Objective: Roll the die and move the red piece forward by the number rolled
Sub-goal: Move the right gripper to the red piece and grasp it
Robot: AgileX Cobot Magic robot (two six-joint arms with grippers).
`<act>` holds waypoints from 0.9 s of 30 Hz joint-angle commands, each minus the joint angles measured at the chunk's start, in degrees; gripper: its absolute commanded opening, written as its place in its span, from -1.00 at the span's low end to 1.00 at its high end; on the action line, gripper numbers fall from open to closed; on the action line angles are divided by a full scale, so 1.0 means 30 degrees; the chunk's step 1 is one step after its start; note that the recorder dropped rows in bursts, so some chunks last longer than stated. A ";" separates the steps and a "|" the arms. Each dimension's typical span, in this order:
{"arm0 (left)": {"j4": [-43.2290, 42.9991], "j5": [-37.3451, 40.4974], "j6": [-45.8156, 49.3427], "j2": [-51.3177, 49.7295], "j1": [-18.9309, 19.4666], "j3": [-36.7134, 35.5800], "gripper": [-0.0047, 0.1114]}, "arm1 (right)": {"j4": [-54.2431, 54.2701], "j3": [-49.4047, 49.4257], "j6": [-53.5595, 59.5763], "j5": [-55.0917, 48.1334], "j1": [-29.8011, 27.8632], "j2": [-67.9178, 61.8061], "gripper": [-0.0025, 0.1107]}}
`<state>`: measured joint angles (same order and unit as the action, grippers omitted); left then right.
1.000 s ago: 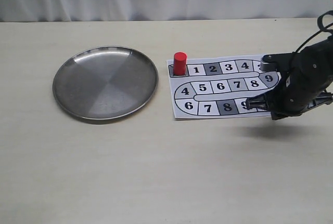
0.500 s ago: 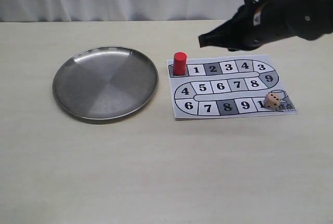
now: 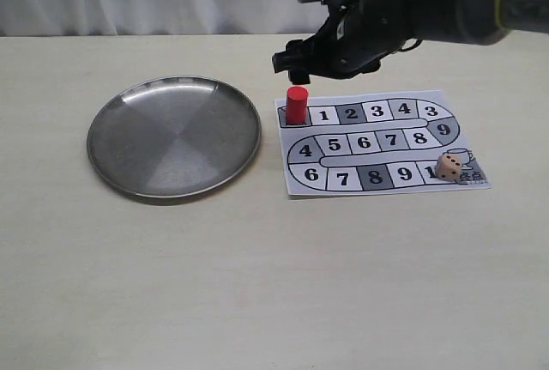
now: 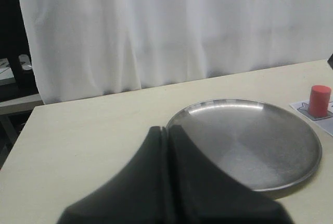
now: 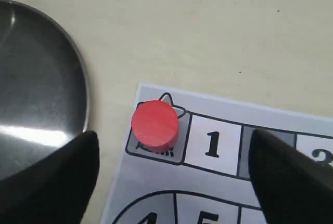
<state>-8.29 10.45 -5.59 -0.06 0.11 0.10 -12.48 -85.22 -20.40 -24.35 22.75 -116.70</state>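
The red piece (image 3: 297, 104) stands upright on the start square at the top left of the paper board (image 3: 364, 142). My right gripper (image 3: 296, 65) hovers just above and behind it, open, holding nothing. In the right wrist view the red piece (image 5: 155, 124) lies ahead of the gripper (image 5: 174, 146), whose dark fingers (image 5: 57, 182) stand wide apart over the board (image 5: 151, 182). The die (image 3: 449, 166) rests on the board's lower right corner, pips showing. My left gripper (image 4: 167, 130) is shut and empty, and it is out of the exterior view.
A round steel plate (image 3: 173, 136) lies left of the board, a small gap from its edge. The left wrist view shows the same plate (image 4: 291, 177) just beyond the shut fingers, with the red piece (image 4: 319, 101) past it. A white curtain runs behind the table.
My right arm rose from the board's right end and swung left, to above the red piece. The die, hidden under the gripper a second ago, lies still on the board's corner.
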 commanded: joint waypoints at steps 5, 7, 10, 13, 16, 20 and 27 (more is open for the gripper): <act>-0.0004 -0.0169 -0.0017 0.0019 -0.0046 -0.0033 -0.92 | 0.0024 -0.1936 0.0034 0.0029 0.0030 -0.3104 0.36; -0.0004 -0.0169 -0.0017 0.0019 -0.0046 -0.0033 -0.92 | 0.0024 -0.2033 0.0034 0.0598 0.0030 -0.3487 0.35; -0.0004 -0.0169 -0.0017 0.0019 -0.0046 -0.0033 -0.92 | 0.0024 -0.2033 0.0034 0.1453 0.0030 -0.3887 0.19; -0.0004 -0.0169 -0.0017 0.0019 -0.0046 -0.0033 -0.92 | 0.0024 -0.2033 0.0034 0.2020 0.0030 -0.4002 -0.08; -0.0004 -0.0169 -0.0017 0.0019 -0.0046 -0.0033 -0.92 | 0.0024 -0.2033 0.0034 0.2168 0.0030 -0.4045 -0.42; -0.0004 -0.0169 -0.0017 0.0019 -0.0046 -0.0033 -0.92 | 0.0024 -0.2033 0.0034 0.2089 0.0030 -0.4087 -0.75; -0.0004 -0.0169 -0.0017 0.0019 -0.0046 -0.0033 -0.92 | 0.0024 -0.2033 0.0034 0.1700 0.0030 -0.3949 -0.88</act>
<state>-8.29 10.45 -5.59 -0.06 0.11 0.10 -12.49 -90.99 -20.40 -18.81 22.75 -128.82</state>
